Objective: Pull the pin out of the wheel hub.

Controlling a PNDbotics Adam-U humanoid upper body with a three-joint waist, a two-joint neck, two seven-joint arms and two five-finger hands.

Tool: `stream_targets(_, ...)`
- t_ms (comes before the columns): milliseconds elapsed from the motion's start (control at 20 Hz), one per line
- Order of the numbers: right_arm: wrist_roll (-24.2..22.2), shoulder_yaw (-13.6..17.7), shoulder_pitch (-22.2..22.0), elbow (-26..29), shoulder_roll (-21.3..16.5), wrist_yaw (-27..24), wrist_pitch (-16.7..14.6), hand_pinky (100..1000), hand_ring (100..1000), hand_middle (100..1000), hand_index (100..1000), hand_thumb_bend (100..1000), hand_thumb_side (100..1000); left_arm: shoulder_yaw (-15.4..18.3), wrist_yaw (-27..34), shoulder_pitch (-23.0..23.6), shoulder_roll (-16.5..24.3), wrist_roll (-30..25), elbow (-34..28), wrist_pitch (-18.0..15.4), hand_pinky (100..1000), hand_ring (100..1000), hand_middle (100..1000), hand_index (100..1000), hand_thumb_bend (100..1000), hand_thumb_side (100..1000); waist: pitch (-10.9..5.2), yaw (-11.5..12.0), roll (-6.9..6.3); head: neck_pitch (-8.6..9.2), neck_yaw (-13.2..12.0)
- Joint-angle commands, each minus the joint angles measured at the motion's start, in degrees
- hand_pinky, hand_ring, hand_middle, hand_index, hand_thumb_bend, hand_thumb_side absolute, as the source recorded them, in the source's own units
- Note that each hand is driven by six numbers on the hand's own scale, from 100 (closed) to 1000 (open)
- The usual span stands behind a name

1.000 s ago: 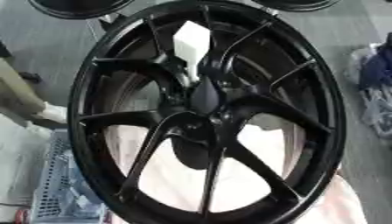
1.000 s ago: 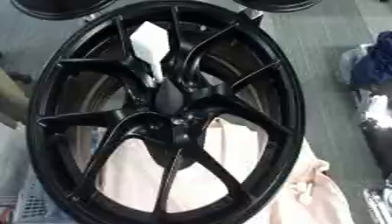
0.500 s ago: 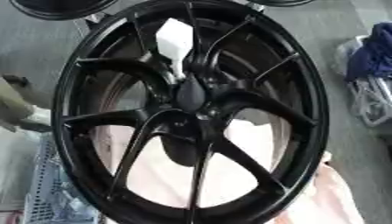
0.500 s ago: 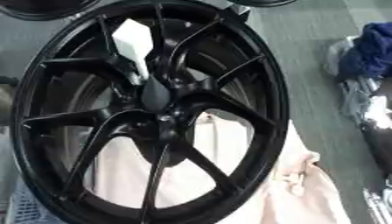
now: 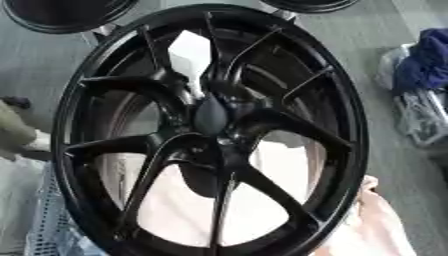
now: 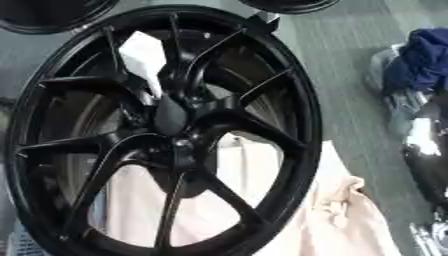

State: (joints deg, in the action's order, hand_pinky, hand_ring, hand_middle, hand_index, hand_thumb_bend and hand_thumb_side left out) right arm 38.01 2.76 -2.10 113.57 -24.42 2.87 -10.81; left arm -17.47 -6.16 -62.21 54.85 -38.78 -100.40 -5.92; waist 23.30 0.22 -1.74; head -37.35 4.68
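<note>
A large black multi-spoke wheel (image 5: 346,120) fills both views, tilted, with its face toward me. At its hub (image 5: 214,127) a dark grey, elongated rounded piece (image 6: 171,116) sits in the middle; I cannot tell whether it is the pin. In front of the upper spokes a white block (image 6: 144,55) shows just above the hub. Neither of my hands appears in either view.
A pale pink cloth (image 6: 346,220) lies under and to the right of the wheel. A blue cloth heap (image 5: 424,60) lies on the grey floor at right. Two dark round wheels (image 5: 66,15) sit at the top edge. A glossy dark shape (image 6: 429,150) is at the right edge.
The whole picture has shifted, so the camera has moved; the blue cloth heap now shows more at the right. Nothing on the wheel has visibly changed.
</note>
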Motion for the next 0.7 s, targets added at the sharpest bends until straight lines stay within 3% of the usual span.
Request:
stream_targets(50,-0.2,-0.1,0.0,1.0,-1.0,0.4,0.0,598,718,632,750,100,343,-1.5,-2.1,-2.8,-0.8,-4.6,1.4,-1.4,835,831,769,858,101,504,-0.82,0.1,0.04,0.45,0.0)
stream_targets(700,-0.7,-0.7,0.3,1.0,-1.1,0.1,0.2,597,717,631,749,100,348,-8.9,-5.8,-9.0,-7.2,-13.1,6.1,-4.4,835,837,777,865,194,528,-0.78,0.0,0.06,-0.2,-0.7)
